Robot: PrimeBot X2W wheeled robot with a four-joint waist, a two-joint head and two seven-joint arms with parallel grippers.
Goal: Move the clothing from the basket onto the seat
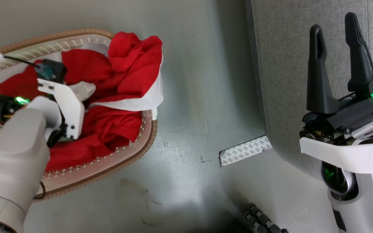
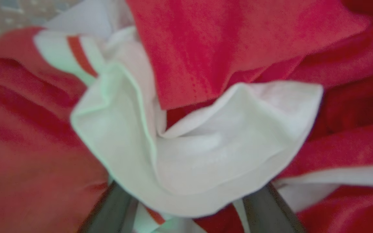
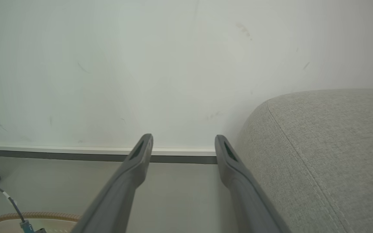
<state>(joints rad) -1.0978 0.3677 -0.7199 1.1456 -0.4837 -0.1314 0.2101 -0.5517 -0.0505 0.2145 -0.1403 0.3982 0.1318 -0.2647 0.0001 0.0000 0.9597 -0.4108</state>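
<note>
Clothing: a red and white heap of clothing is seen piled in the basket, with one garment draped over the rim on the side nearer the seat.
Basket: it is set on the floor, well apart from the seat.
Left hand: the left hand is sunk into the heap. Its fingers are spread wide with a white fold bunched between them. The tips are buried under cloth, and nothing looks clamped yet.
Step in hand: a grasp on that white fold is judged to be under way.
Done well: the fold should be taken deep and thick and closed on fully. It should then be lifted straight up until the hem is clear of the rim, so the basket is not dragged along.
Right hand: the right hand is held wide and empty over the seat's edge.
</note>
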